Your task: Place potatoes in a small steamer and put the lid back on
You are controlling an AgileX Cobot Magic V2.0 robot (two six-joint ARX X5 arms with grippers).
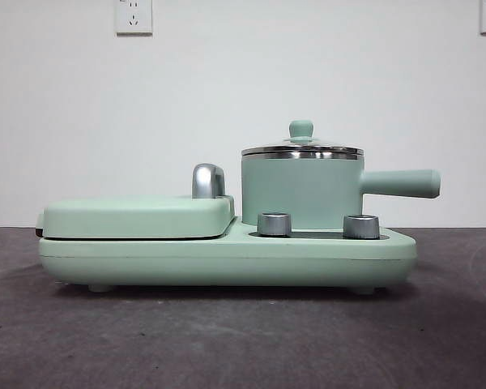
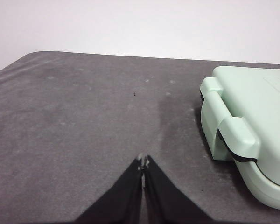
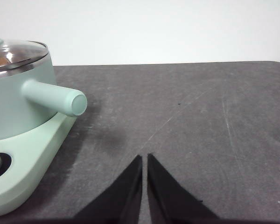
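Observation:
The small steamer [image 1: 301, 193], a mint-green pot with a steel rim and a straight side handle [image 1: 401, 183], stands on the right of a mint-green cooker base [image 1: 227, 255]. The glass lid [image 1: 301, 149] with its green ball knob sits on the pot. The pot also shows in the right wrist view [image 3: 18, 100], with something orange-brown dimly visible through the lid [image 3: 16, 51]. My left gripper [image 2: 143, 163] is shut and empty over the bare table, beside the griddle end. My right gripper [image 3: 144, 158] is shut and empty, off the handle's end.
A flat mint-green griddle with its cover [image 1: 138, 217] and chrome handle [image 1: 208, 180] fills the base's left half; it also shows in the left wrist view [image 2: 252, 130]. Two steel knobs [image 1: 274, 224] [image 1: 361, 226] sit at the base's front. The table is dark grey [image 1: 243, 340].

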